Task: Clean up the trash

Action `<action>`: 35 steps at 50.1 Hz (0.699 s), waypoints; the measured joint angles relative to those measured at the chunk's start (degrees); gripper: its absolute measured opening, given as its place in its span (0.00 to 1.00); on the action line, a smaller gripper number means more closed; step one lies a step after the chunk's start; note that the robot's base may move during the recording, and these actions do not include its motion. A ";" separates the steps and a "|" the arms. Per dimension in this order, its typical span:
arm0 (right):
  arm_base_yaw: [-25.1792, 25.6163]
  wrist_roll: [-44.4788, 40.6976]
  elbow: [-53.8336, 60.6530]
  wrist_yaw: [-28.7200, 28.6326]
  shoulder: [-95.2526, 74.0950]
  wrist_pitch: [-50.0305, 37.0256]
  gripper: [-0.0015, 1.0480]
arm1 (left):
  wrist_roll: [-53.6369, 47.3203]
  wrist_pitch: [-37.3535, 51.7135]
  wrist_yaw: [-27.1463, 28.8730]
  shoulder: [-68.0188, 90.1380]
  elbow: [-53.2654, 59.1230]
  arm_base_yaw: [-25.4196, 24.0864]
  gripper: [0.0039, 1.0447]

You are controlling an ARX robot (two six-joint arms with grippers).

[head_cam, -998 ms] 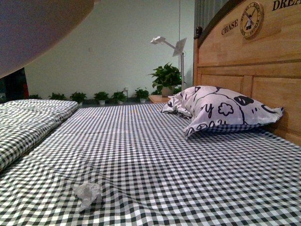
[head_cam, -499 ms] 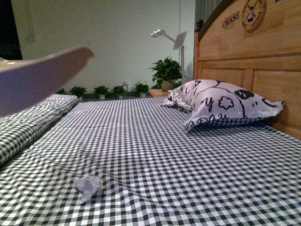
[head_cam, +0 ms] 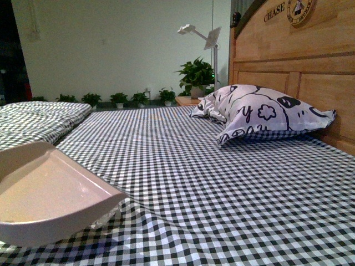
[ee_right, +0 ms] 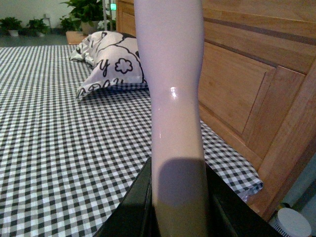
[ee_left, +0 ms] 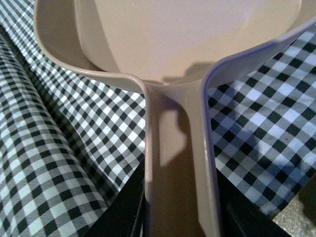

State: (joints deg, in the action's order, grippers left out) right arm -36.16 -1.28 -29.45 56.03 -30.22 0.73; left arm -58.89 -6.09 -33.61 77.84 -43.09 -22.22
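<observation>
The beige dustpan is held just above the checked bed sheet at the near left of the front view, its open mouth facing right. The trash is almost wholly hidden behind the pan's right rim; only a pale sliver shows there. My left gripper is shut on the dustpan's handle, its dark jaws pressing both sides, with the pan held over the sheet. My right gripper is shut on the brush handle, which stands up in front of the headboard; the bristles are out of view.
A black-and-white patterned pillow leans on the wooden headboard at the right. A folded checked quilt lies at the far left. Potted plants and a lamp stand beyond the bed. The mattress edge drops off by the headboard.
The dustpan has come down from the upper left to just above the sheet at the near left, covering the spot where the paper wad lay in plain sight.
</observation>
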 joint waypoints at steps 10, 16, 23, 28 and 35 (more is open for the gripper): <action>0.00 -0.02 0.00 -0.02 -0.02 0.00 0.20 | -2.16 -2.27 1.16 5.88 -3.15 -0.39 0.26; 0.00 0.00 0.00 -0.02 0.00 0.00 0.20 | -2.69 -4.70 1.70 7.65 -4.79 -0.81 0.26; 0.00 0.00 0.00 -0.02 -0.02 0.00 0.20 | -3.65 -10.80 1.86 8.76 -6.27 -1.44 0.26; 0.00 -0.02 0.00 -0.02 -0.02 0.00 0.20 | -4.22 -12.02 2.27 9.44 -6.38 -1.66 0.26; 0.00 -0.02 0.00 -0.02 0.00 0.00 0.20 | -5.14 -13.44 3.08 10.25 -6.58 -2.05 0.26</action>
State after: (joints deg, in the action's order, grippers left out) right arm -36.16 -1.30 -29.45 56.01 -30.22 0.73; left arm -64.03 -19.53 -30.52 88.09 -49.67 -24.27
